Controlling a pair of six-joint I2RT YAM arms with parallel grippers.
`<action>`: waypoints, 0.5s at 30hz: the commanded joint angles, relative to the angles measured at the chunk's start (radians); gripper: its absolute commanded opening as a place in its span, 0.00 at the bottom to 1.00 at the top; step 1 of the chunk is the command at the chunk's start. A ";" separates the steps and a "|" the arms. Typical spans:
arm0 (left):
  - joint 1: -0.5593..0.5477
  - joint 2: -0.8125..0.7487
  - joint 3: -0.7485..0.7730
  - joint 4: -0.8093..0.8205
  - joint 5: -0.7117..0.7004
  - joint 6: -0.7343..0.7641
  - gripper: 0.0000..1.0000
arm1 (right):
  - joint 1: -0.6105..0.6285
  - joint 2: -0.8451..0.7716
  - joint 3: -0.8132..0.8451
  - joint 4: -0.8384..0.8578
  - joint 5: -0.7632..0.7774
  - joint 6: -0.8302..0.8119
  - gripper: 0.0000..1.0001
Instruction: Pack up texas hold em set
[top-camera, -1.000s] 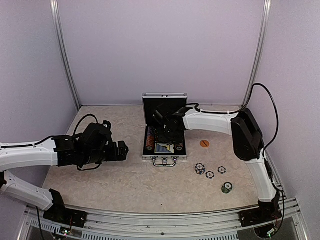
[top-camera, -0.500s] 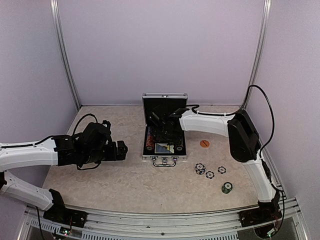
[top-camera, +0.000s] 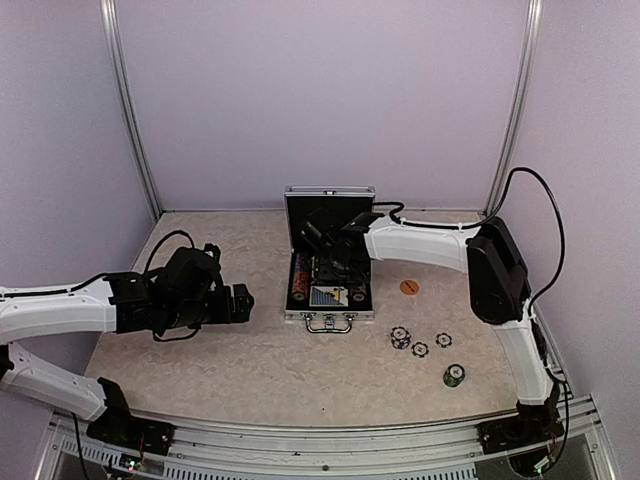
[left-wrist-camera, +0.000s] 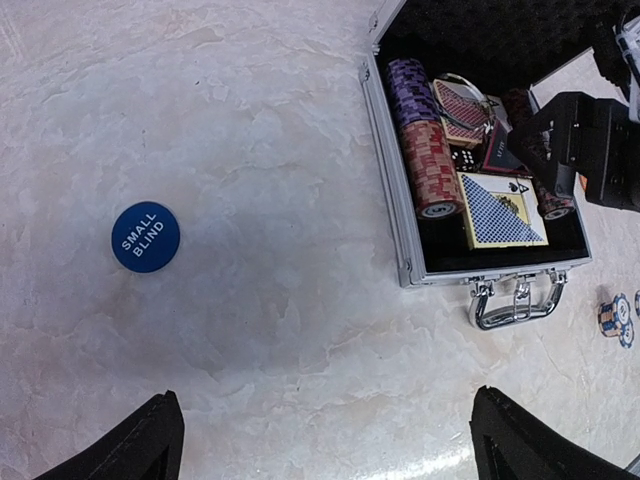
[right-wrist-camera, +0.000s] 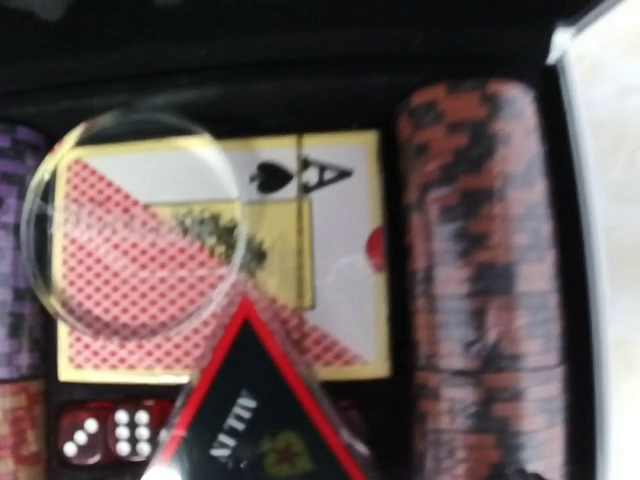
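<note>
**Texas hold em set part-packed as right arm hovers over the open case**

Texas hold em set pieces lie split between the silver case (left-wrist-camera: 392, 200), open at mid-table with its lid up, and the tabletop around it. Inside are a purple chip stack (left-wrist-camera: 411, 85), a red chip stack (left-wrist-camera: 432, 168), a blue card deck (left-wrist-camera: 503, 208) and a red card deck (right-wrist-camera: 215, 260). A clear disc (right-wrist-camera: 140, 225) rests on the red deck, beside the red dice (right-wrist-camera: 100, 432) and a black "ALL IN" triangle (right-wrist-camera: 255, 420).

The right gripper (top-camera: 336, 262) hangs over the middle of the case. Over the last second it has drifted a little left and come back, without leaving the case. Its fingers are out of sight in its own wrist view, so it cannot be told whether it is open or closed, and nothing is seen in its grasp. That small shuffle suggests it is settling or releasing a piece, not fetching one.

The left gripper (top-camera: 243, 301) has not moved. It waits left of the case, fingers spread wide and empty, above the blue "SMALL BLIND" disc (left-wrist-camera: 145, 237).

Still outside are that disc, an orange disc (top-camera: 409, 287) to the case's right, three striped chips (top-camera: 420, 349) near the handle (left-wrist-camera: 510, 303), and a green chip (top-camera: 454, 375) further forward. Packing looks about half done.
</note>
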 joint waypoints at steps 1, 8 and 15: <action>0.008 -0.026 -0.014 0.012 0.000 0.004 0.99 | 0.016 -0.062 -0.018 -0.007 0.060 -0.125 0.80; 0.010 -0.052 -0.027 0.002 -0.010 -0.009 0.99 | 0.031 -0.098 -0.088 0.072 0.056 -0.373 0.76; 0.008 -0.068 -0.045 -0.001 -0.007 -0.029 0.99 | 0.031 -0.150 -0.184 0.207 -0.044 -0.595 0.56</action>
